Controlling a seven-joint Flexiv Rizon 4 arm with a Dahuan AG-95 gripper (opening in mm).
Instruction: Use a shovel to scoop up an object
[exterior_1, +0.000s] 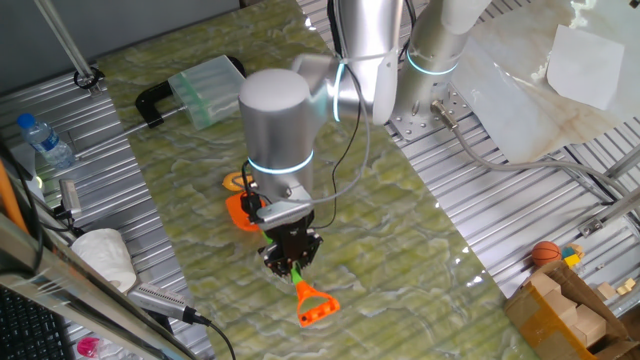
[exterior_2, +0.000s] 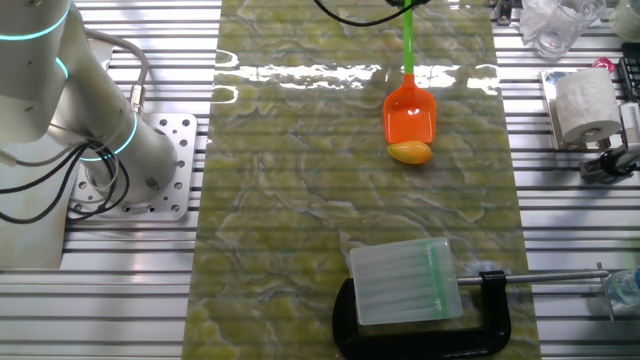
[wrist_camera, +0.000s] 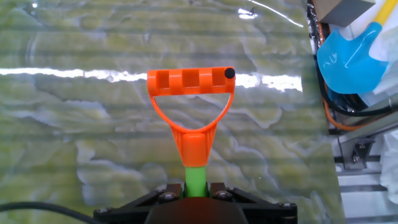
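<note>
Just blade edge (exterior_2: 409, 121) against lemon (exterior_2: 409, 152)

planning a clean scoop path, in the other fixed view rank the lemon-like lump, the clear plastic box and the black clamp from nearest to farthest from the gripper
The gripper sits just off the top edge, holding the shovel's green shaft.
1. Lemon-like lump: at the tip of the orange blade, upper centre.
2. Clear plastic box: lower down the mat.
3. Black clamp: bottom edge, under and beside the box.

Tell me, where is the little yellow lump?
In the other fixed view, the yellow lump lies on the green mat, touching the orange shovel's blade tip.
</note>
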